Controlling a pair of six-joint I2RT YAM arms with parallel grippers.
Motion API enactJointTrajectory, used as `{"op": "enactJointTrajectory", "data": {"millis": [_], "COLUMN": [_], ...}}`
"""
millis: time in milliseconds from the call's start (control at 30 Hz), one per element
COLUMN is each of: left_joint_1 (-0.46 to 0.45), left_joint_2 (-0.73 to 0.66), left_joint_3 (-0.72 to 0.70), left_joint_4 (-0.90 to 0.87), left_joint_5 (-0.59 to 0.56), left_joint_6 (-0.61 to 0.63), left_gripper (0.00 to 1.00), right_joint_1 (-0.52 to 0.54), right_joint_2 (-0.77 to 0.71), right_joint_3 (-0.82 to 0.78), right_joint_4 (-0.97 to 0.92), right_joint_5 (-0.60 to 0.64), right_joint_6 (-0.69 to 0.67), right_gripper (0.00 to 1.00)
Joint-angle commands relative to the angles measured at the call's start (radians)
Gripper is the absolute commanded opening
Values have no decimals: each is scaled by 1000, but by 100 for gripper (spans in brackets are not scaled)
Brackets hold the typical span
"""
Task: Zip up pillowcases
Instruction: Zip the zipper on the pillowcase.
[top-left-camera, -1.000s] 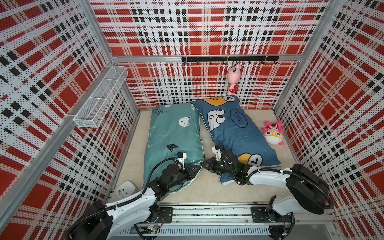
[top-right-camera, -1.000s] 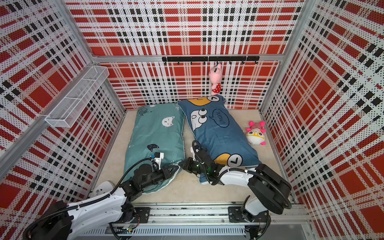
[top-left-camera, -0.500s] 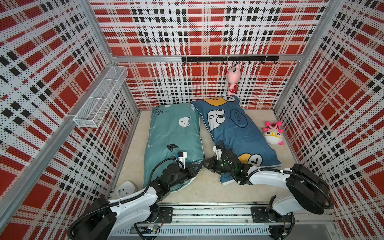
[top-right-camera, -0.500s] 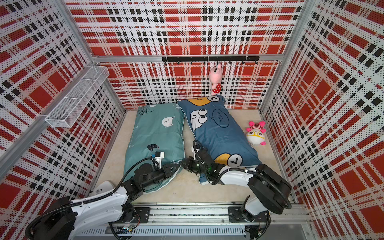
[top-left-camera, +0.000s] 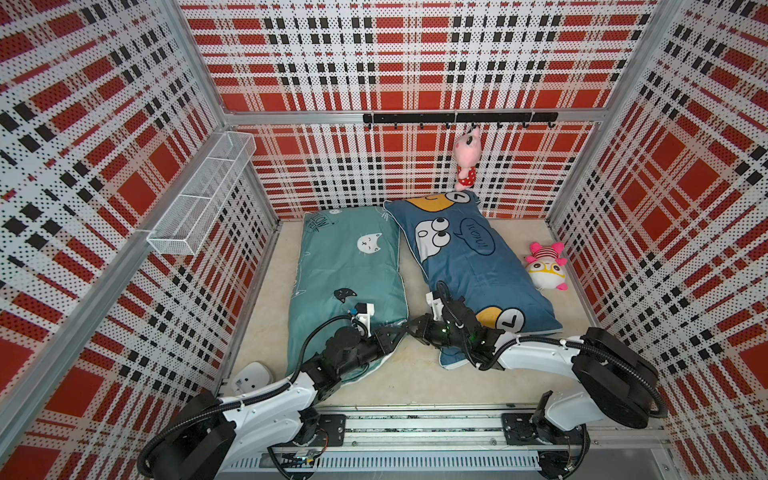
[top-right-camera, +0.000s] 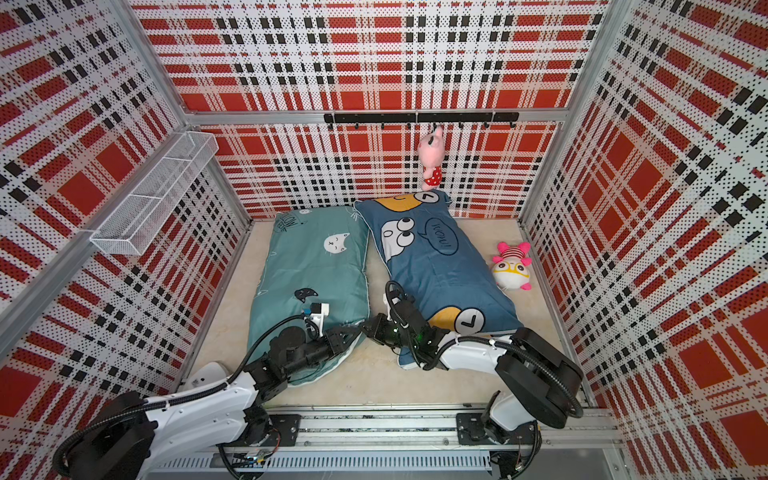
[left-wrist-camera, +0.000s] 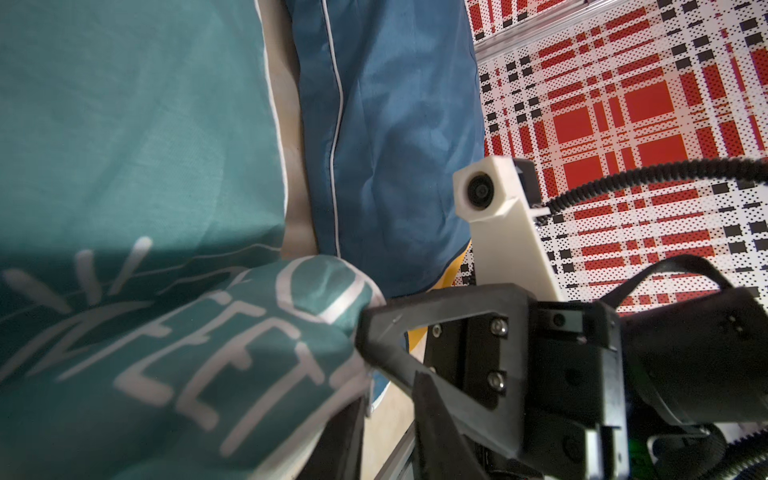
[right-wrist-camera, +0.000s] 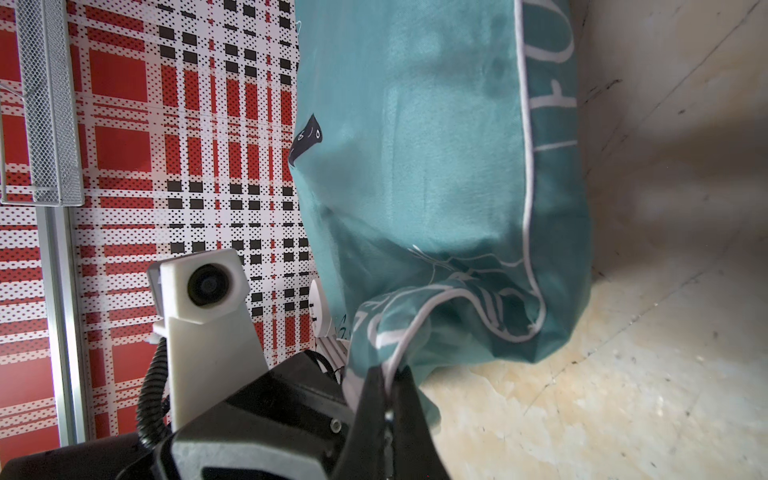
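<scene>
Two pillowcases (top-left-camera: 349, 266), apparently two plush toys (top-left-camera: 545, 272).

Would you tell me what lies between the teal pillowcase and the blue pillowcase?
A narrow strip of bare beige floor, shown in both top views; at its near end the left hand and right hand meet at a corner of the teal pillowcase.

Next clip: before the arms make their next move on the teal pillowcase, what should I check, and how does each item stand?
1. Right gripper shut on teal pillowcase corner: ok.
2. Left gripper gripping anything: not ok, jaws apart, empty.
3. Zipper pull in sight: cannot tell, none visible.
4. Blue pillowcase zipped: cannot tell, right arm covers part of its near edge.
5. Floor plush toy clear of arms: ok.
</scene>
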Motion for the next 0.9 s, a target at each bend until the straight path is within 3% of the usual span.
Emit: {"op": "enactJointTrajectory", "data": {"millis": [0,367,733,867], "left_joint_1": [0,-21,-17,-17], "left_joint_2": [9,13,22,25], "left_joint_3": [-5,-10,-1,2], "left_joint_4": [22,16,0,-7], "left_joint_5": [12,-11,-14,-12], "left_joint_6": [12,13,18,20], "left_gripper": [29,28,17,6], "right_joint_1": [12,12,14,14], "right_joint_2": [-16,-11,-8,-10], "right_joint_3": [-2,0,1,0], "right_joint_4": [4,9,7,1], "right_joint_5": [12,15,14,22], "right_joint_6": [10,15,17,15], "right_gripper": [0,0,0,0]}}
